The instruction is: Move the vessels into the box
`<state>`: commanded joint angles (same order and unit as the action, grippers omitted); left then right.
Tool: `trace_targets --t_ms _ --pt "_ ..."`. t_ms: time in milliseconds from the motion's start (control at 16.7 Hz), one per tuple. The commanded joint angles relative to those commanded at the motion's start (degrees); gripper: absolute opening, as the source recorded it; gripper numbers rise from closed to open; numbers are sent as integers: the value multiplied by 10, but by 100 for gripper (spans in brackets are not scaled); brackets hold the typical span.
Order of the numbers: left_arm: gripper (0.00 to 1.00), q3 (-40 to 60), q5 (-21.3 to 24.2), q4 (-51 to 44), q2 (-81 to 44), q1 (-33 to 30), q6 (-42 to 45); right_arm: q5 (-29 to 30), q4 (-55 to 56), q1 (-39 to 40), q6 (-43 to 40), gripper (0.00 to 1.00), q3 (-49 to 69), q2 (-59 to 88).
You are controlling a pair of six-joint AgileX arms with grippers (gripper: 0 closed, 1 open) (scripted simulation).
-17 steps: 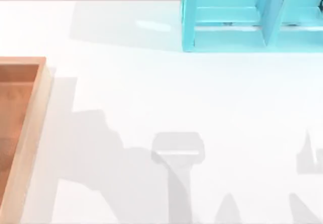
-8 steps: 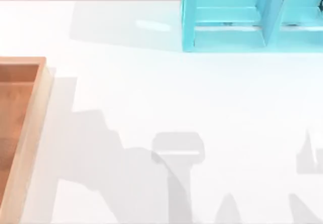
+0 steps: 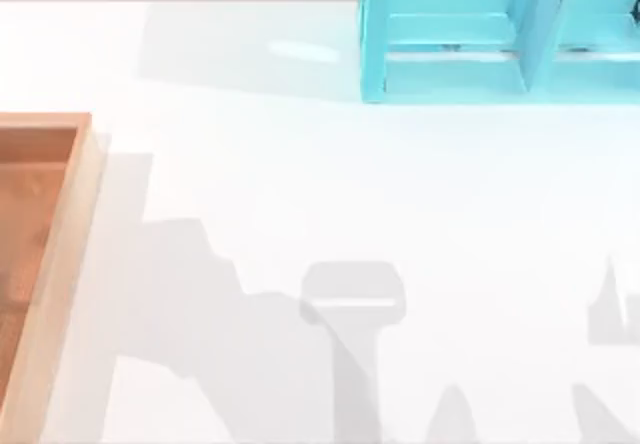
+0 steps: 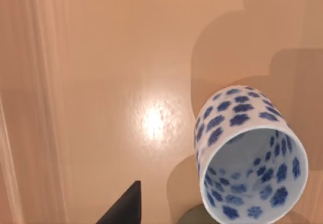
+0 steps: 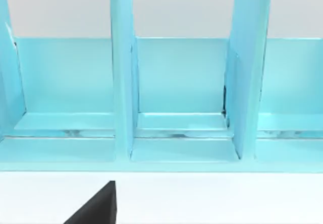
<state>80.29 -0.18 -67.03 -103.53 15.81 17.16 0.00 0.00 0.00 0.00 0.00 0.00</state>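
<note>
At the left edge of the top view we see the wooden box (image 3: pixel 62 264), its light-wood rim running down the frame and its orange-brown floor cut off by the picture's left border. To its right the white tabletop (image 3: pixel 300 164) spreads across the middle of the frame, crossed in its lower half by grey shadows of our arms. In the upper right stands the turquoise shelf unit (image 3: pixel 480 34), open toward us and split by upright dividers. In our left wrist view we look down onto the box's glossy orange-brown floor (image 4: pixel 101 82), with a bright glint of light near the middle. The white vase with blue floral pattern (image 4: pixel 250 153) sits at the lower right of that frame, inside the box, its open mouth turned toward the camera so that the flowered inner wall shows. Just under it, at the bottom edge, peeks a dull olive-grey curve (image 4: pixel 194 217), too little of it for us to tell what it is. One dark fingertip of our left tool (image 4: pixel 123 209) pokes in at the bottom, left of the vase and apart from it; we cannot tell how far that tool is spread, nor whether it grips anything. Our right wrist view faces the shelf unit (image 5: pixel 166 82) head-on, its compartments lined up above a strip of white tabletop. A single dark fingertip of our right tool (image 5: pixel 98 206) shows at the lower left, and here too we cannot tell how wide it stands.
</note>
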Motion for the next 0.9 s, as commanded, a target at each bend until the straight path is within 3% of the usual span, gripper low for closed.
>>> trace_targets --t_ms 540,900 --pt "100 9 0 -9 -1 -1 0 0 0 0 0 100 0 0" --pt "100 148 0 -139 -7 -1 -2 0 0 0 0 100 0 0"
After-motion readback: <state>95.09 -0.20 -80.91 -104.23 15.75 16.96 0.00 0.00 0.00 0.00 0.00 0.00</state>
